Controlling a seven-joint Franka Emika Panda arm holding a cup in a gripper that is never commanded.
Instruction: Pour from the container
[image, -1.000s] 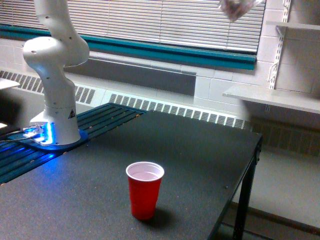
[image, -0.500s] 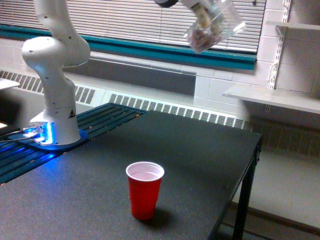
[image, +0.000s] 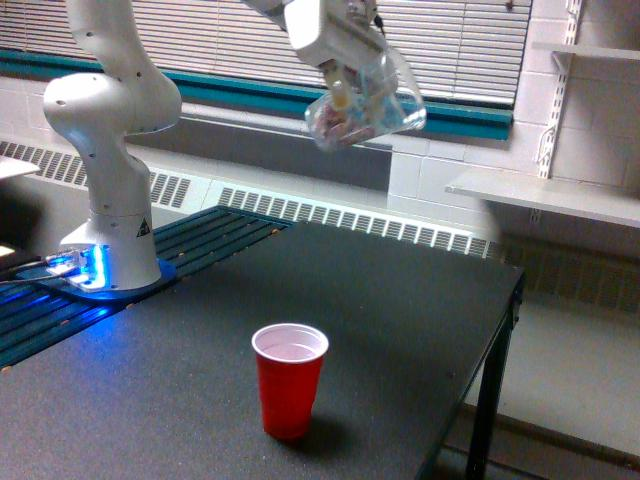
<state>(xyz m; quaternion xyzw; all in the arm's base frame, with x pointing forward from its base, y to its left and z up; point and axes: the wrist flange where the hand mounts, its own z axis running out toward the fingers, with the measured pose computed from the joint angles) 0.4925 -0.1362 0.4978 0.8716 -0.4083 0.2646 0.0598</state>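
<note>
Exterior view shows the claw (image: 345, 75) clamped on the container (image: 362, 103), a clear cup tipped on its side high above the counter (image: 400, 310), with pinkish pieces bunched at its lower end. It hangs up and toward that view's right of the red cup (image: 290, 378), well apart. Pouring well likely means lowering it, centring the mouth over the red cup, then tilting slowly.

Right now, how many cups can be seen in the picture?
2. The clear container is held tilted in the gripper, high above the table. The red cup stands upright on the table, near its front edge.
</note>
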